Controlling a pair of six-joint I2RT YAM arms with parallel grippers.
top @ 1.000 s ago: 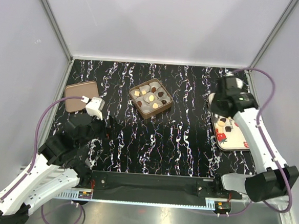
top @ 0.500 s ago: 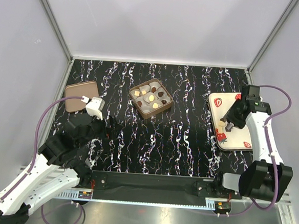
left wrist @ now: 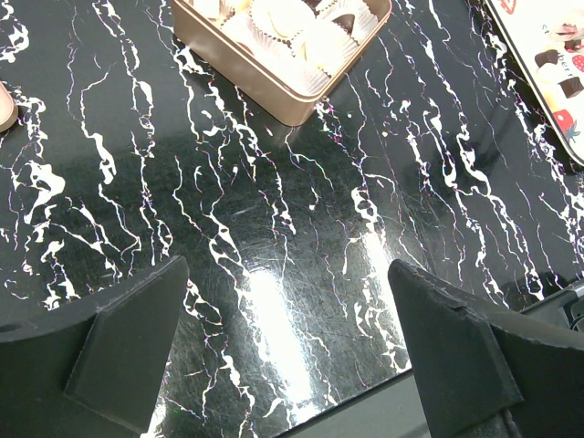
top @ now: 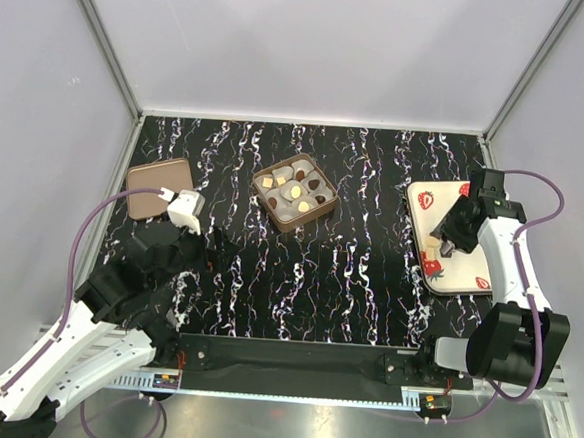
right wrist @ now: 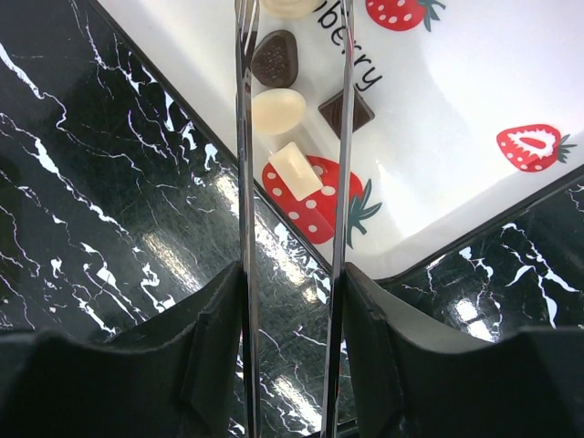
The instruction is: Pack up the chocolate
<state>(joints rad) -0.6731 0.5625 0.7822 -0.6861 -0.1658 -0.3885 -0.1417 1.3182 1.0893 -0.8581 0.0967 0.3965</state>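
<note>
Left claw (left wrist: 287, 274) hangs high over the glossy black tabletop (left wrist: 274, 228), veined in white like marble; its blunt dark fingers stand wide apart, holding nothing. Right claw (right wrist: 290, 292) is clamped on thin, shiny metal tongs (right wrist: 243, 182), whose parted prongs reach over a smooth white tray (right wrist: 456, 73) with red strawberry prints (right wrist: 529, 146) and lettering ending "berry". Loose chocolate (right wrist: 274, 57) lies there between or under the prongs: a dark textured heart, a pale oval, a white slab, a dark square. Mid-tabletop, a tan square box (left wrist: 265, 87) holds fluted white paper cups (left wrist: 319, 41), several with packed pieces (left wrist: 343, 20). At the far left lies a flat brown lid (top: 149, 184)
</note>
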